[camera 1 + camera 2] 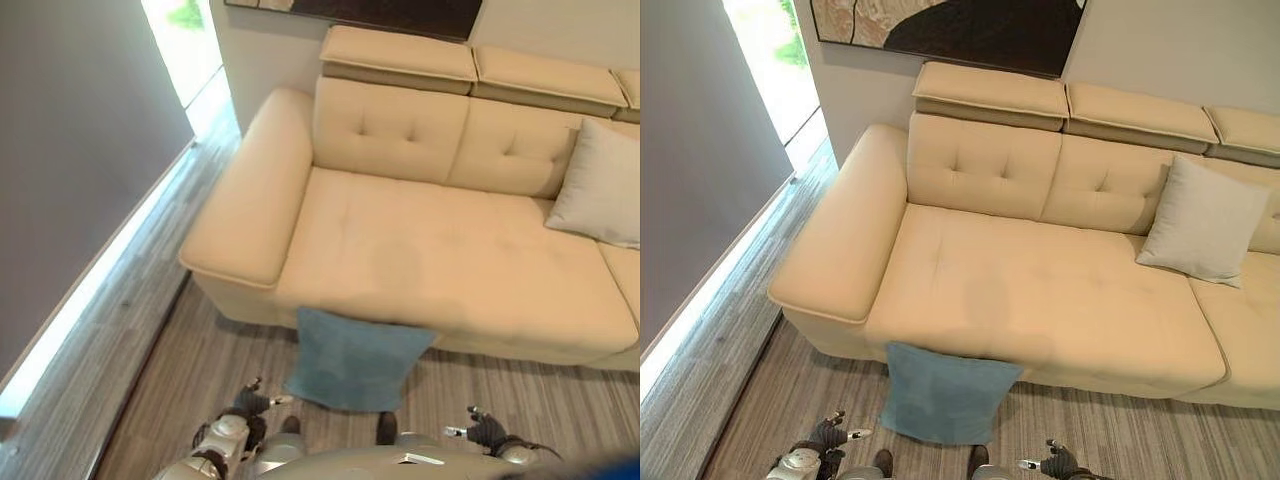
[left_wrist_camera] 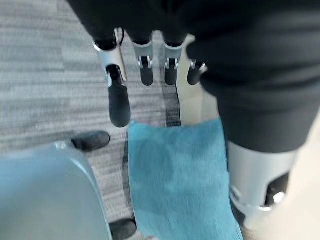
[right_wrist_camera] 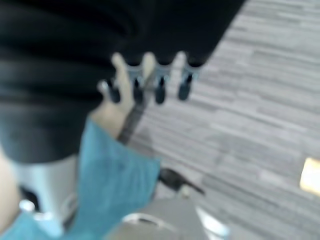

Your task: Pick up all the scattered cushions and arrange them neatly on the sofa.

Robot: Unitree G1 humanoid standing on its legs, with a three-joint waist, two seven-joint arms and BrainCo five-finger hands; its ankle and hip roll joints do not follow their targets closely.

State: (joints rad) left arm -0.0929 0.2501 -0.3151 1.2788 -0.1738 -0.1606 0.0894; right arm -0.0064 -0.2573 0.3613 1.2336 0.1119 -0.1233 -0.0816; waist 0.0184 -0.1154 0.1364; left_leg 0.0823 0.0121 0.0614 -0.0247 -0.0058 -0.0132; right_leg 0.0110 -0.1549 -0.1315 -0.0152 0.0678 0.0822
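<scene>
Leaning blue cushion point(image 1: 352, 357) against sofa point(image 1: 450, 250), left hand point(image 1: 252, 400) released, right hand point(image 1: 482, 429) released, no writing

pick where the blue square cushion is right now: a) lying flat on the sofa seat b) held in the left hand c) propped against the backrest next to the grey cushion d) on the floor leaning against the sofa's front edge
d: the blue square fabric cushion stands on the grey striped floor, its top edge leaning against the front of the cream leather sofa, and neither the left hand nor the right hand touches it.
</scene>
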